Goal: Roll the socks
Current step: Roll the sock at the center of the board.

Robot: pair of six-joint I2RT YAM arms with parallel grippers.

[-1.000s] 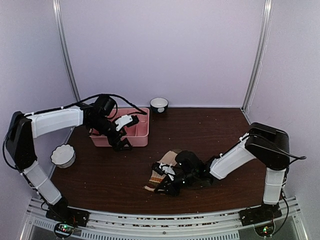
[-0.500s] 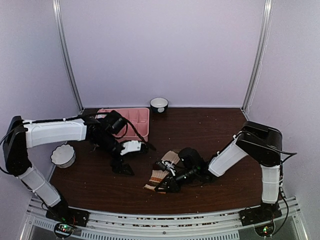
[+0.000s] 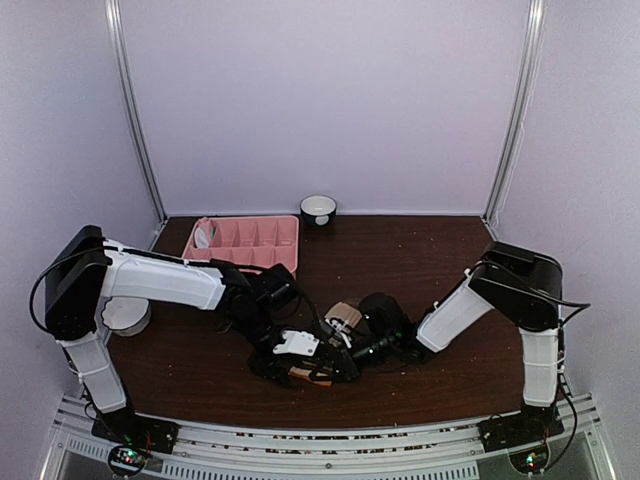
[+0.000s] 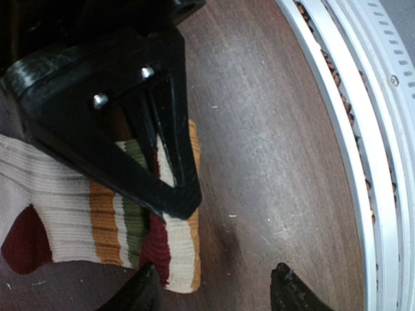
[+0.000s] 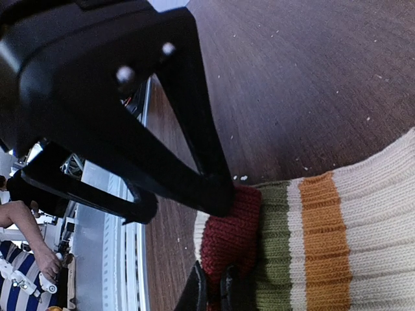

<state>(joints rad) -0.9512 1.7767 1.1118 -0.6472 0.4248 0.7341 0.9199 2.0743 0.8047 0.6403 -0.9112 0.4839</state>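
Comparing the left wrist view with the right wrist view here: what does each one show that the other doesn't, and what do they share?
Only the left wrist: the left gripper, jaws apart at the end of the striped sock, a maroon patch on it, and the pale rail at the near edge. Only the right wrist: the right gripper pinched shut on the sock's maroon band, and a person in the background. Both: that sock, the dark table, and the other gripper's black finger.

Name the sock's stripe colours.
The sock has maroon, green and orange stripes on cream; clearest in the right wrist view.
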